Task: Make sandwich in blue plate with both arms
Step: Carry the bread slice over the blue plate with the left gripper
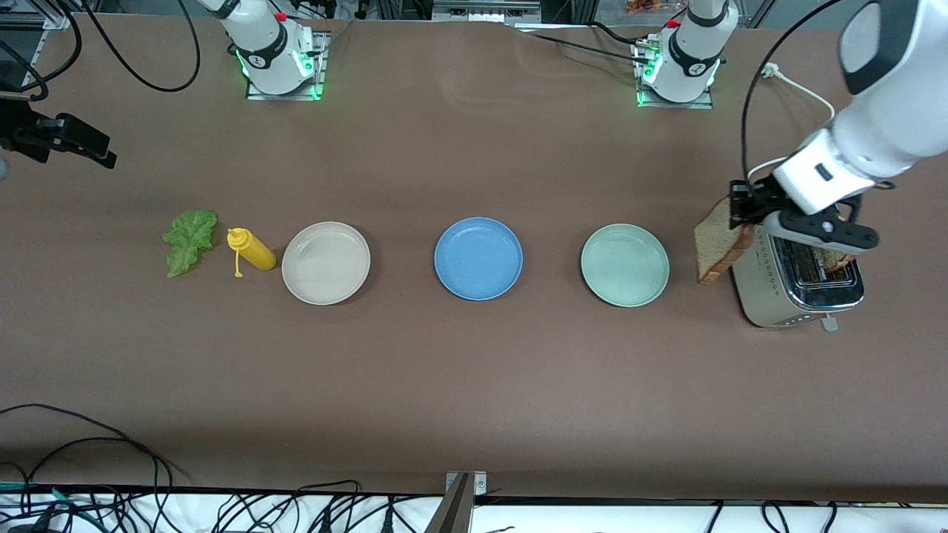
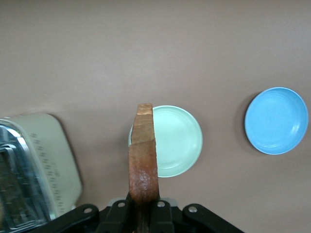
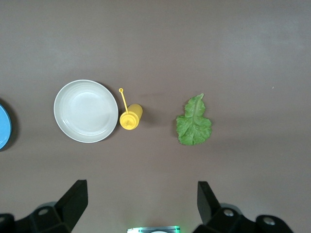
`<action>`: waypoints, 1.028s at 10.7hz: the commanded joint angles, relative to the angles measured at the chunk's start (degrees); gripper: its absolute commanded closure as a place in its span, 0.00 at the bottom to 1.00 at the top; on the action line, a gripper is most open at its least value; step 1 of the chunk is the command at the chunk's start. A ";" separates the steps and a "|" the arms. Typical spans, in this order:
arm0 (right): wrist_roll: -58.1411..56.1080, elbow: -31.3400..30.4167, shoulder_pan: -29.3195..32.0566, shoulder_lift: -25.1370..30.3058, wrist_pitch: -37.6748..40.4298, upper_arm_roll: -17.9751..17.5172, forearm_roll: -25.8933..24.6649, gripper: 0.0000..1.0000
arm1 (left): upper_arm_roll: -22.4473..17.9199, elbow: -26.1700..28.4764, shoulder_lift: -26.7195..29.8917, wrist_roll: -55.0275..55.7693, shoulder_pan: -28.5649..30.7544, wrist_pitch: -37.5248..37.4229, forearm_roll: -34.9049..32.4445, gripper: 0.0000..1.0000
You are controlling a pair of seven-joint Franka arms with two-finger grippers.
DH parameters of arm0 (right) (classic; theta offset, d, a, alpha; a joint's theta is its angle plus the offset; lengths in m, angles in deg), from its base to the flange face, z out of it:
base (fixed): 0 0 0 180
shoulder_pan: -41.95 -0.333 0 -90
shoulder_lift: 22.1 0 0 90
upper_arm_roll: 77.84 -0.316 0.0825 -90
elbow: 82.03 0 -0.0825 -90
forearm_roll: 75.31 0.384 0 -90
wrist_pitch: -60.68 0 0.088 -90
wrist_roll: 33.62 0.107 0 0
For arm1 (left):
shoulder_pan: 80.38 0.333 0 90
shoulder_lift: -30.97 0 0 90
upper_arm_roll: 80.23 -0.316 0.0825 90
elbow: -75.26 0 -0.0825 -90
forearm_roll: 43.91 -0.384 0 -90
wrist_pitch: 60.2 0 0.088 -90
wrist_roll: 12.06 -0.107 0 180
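The left hand (image 1: 740, 215) is clamped on the crust edge of a square-ish brown wholemeal bread slice (image 1: 722, 243), which hangs upright, on edge, in the air beside a chrome two-slot toaster (image 1: 800, 285) at the left arm's end of the brown worktop (image 1: 474, 385). In the left wrist view the slice (image 2: 143, 160) appears end-on as a narrow vertical strip, so its broad faces are vertical, not flat.

The round, shallow, plain mid-blue plate (image 1: 478, 258) sits empty at the middle of the row of three, well apart from the held bread. A pale green round plate (image 1: 625, 265) lies between them — the slice must pass over it to reach the blue one. The line from hand to target therefore runs along the row of plates, toward the right arm's end, and the slice will probably need tipping flat before it is let go.

The right hand (image 3: 141, 199) waits high over the worktop at the right arm's end, its fingers spread wide and holding nothing. Below it lie a ruffled green lettuce leaf (image 1: 189, 238), a yellow squeeze bottle (image 1: 252, 250) standing upright and a beige-white round plate (image 1: 326, 263), side by side. The right arm is the nearer one to the leaf.

No bread or lettuce is on the blue plate yet — the sandwich appears barely begun.
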 commanded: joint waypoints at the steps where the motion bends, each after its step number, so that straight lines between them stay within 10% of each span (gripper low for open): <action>1: 0.25 1.03 -0.03 -0.23 0.35 -0.01 -0.55 0.00 | 6.16 -1.52 -4.23 7.57 0.34 0.14 0.09 1.00; 11: 0.42 1.03 -0.03 -0.92 0.09 -0.01 -0.47 0.00 | 29.35 -14.34 -24.52 41.91 -1.24 3.91 -16.06 1.00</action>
